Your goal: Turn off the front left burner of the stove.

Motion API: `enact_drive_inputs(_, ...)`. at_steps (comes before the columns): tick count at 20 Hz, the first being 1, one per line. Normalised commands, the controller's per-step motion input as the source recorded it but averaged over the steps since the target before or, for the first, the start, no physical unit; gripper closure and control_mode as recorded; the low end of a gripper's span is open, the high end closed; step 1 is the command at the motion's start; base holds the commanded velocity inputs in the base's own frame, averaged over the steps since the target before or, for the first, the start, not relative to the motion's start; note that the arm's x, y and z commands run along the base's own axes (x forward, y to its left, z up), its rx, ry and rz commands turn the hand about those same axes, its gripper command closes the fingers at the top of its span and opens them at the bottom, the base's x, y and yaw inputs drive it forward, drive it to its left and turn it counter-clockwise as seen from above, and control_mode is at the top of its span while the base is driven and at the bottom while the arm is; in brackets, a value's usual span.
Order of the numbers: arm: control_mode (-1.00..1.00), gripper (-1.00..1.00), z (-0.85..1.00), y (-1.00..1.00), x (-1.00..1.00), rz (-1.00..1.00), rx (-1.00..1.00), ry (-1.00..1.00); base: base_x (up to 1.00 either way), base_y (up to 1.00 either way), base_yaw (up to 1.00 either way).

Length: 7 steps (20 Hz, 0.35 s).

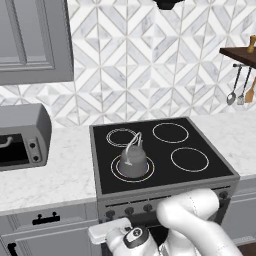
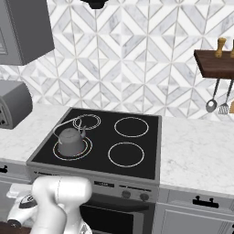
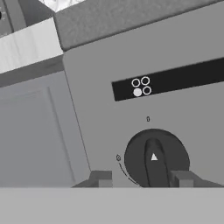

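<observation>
The stove (image 1: 165, 192) is a grey steel range with a black glass top. Its front left burner (image 1: 116, 175) is a wide ring outlined in white, and a grey kettle (image 1: 132, 161) stands on it. In the hand view a dark round knob (image 3: 156, 159) with a white arrow pointing up sits on the stove's front panel. Above it is a four-circle mark (image 3: 141, 86) with the lower left circle filled. My gripper (image 3: 141, 179) is low in front of this leftmost knob (image 1: 110, 214). It is open, its tips stand apart, one to each side of the knob, and they hold nothing.
A grey toaster oven (image 1: 22, 135) stands on the marble counter (image 1: 65, 175) left of the stove. Grey cabinet fronts (image 3: 35, 131) flank the range. More knobs (image 1: 147, 207) line the panel. A wooden shelf (image 2: 215, 64) with hanging utensils is on the right wall.
</observation>
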Motion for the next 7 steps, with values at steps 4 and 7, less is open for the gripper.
enact_drive_inputs(4, -1.0, 1.0, 0.05, 0.0, 0.18, 0.18, 0.3, 0.0, 0.0, 0.0, 0.0)
enact_drive_inputs(7, -1.0, 1.0, 0.25, 0.0, 0.0, 0.11, 0.17, 0.0, 0.0, 0.0, 0.0)
